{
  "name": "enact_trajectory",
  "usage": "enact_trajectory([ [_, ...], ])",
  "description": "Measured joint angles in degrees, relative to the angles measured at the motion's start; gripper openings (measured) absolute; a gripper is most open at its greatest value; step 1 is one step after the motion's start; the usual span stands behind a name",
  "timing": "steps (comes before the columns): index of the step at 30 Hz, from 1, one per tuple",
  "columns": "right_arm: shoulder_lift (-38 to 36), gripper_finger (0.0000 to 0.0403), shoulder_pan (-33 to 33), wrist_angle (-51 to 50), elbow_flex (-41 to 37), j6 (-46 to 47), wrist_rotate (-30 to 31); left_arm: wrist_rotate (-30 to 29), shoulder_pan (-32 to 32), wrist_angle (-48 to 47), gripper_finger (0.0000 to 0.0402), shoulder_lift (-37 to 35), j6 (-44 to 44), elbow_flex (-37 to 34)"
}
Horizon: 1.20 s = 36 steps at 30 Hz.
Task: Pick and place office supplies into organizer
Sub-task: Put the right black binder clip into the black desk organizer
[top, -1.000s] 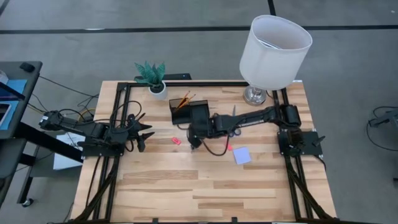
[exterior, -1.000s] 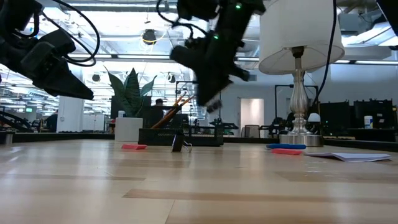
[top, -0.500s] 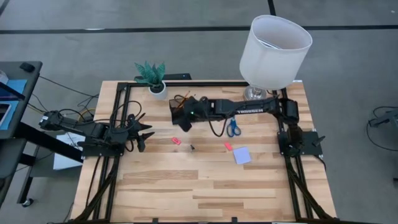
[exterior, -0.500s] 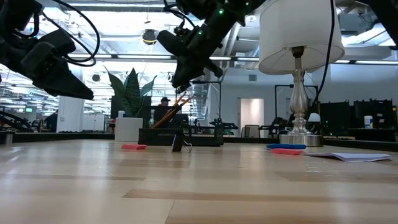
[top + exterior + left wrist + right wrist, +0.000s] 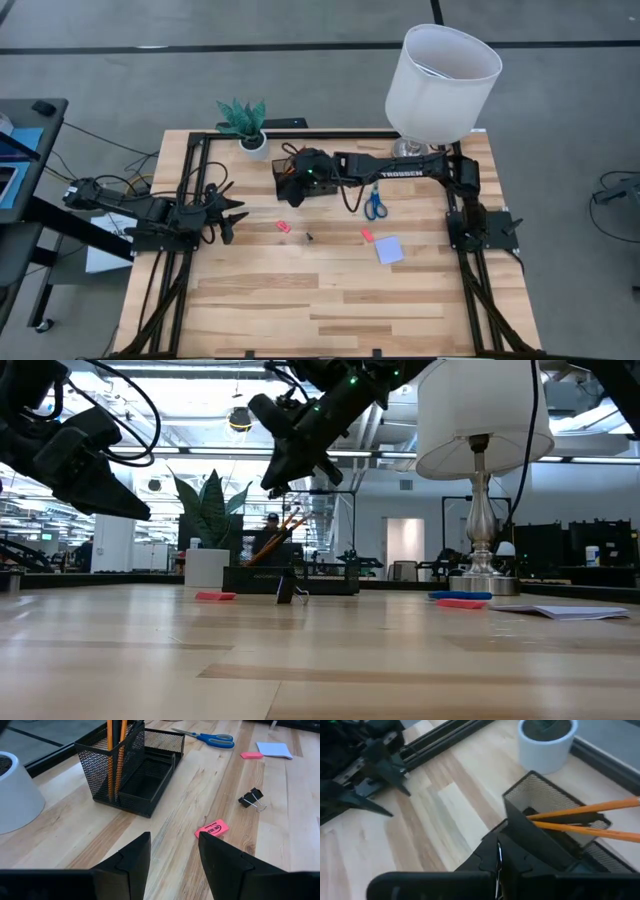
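The black mesh organizer (image 5: 130, 775) stands at the table's far middle, with two orange pencils (image 5: 111, 755) and a dark pen (image 5: 570, 817) leaning in its cup. My right gripper (image 5: 289, 188) hangs shut above the organizer (image 5: 290, 578), with nothing in it. On the table lie a black clip (image 5: 250, 798), a pink eraser (image 5: 212, 828), a second pink piece (image 5: 251, 755), blue-handled scissors (image 5: 210, 738) and a pale note pad (image 5: 275, 749). My left gripper (image 5: 175, 850) waits open at the table's left.
A white plant pot (image 5: 252, 140) stands just left of the organizer at the far edge. A lamp (image 5: 440, 80) with a large white shade stands at the far right. Black frame rails run along the left, right and far sides.
My right gripper has risen from just above the clip and swung toward the table's far edge and left. It now hangs over the organizer and points less steeply down. The clip stays lying on the table.
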Motion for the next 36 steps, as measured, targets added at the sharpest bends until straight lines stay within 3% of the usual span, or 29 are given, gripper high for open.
enact_trajectory([
  [7, 6.7, 0.0001, -0.4, 7.8, 0.8, -0.9, -8.8, 0.0, 0.0, 0.0, 0.0159, 0.0, 0.0, 0.0],
  [12, 11.3, 0.0001, -0.9, 6.5, 2.7, -2.2, -8.6, 0.0, 0.0, 0.0, 0.0159, 0.0, 0.0, 0.0],
  [28, 11.4, 0.0003, -1.5, 6.9, 3.4, -7.3, -4.5, 0.0, 0.0, 0.0, 0.0159, 0.0, 0.0, 0.0],
  [31, 11.4, 0.0021, -1.3, 6.8, 3.3, -7.9, -1.0, 0.0, 0.0, 0.0, 0.0159, 0.0, 0.0, 0.0],
  [36, 11.4, 0.0073, -1.4, 6.8, 3.3, -8.2, -0.4, 0.0, 0.0, 0.0, 0.0159, 0.0, 0.0, 0.0],
])
